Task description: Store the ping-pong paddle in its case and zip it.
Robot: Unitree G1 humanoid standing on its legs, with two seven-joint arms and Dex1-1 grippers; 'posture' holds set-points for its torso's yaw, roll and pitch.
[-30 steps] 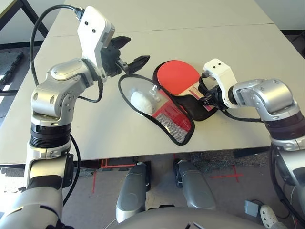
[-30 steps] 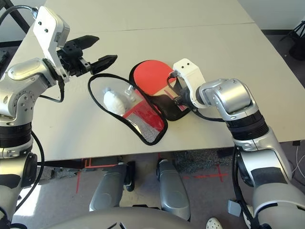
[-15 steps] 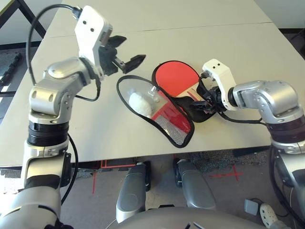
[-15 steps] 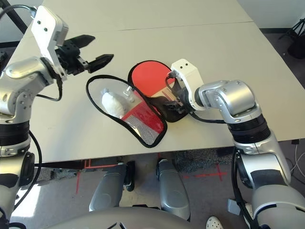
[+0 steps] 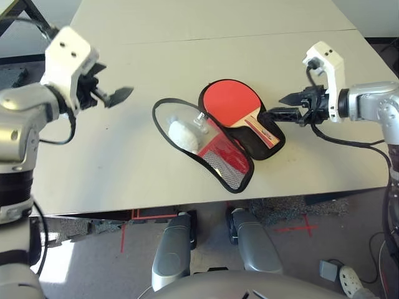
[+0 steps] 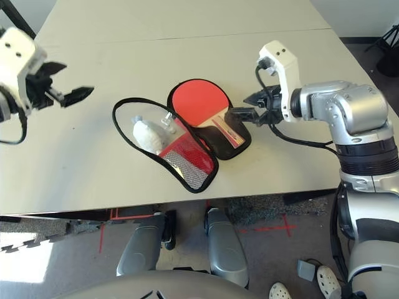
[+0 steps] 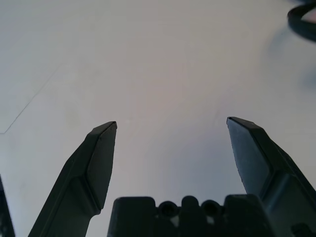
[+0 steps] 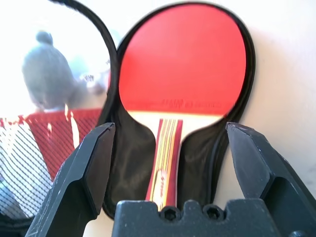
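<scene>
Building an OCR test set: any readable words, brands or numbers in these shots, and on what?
Nothing can be read as text.
ping-pong paddle: a line of dark print across the red rubber near the handle, too blurred to read.
Paddle handle: small print on the red stripe, too blurred to read.
case: no legible marking visible.

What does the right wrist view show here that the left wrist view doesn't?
Right wrist view: the ping-pong paddle lying in the open case, with a whitish plastic wad on the other half. Left wrist view: bare table and a sliver of the case's black edge at one corner. Both share open black fingers, holding nothing: right gripper, left gripper.
</scene>
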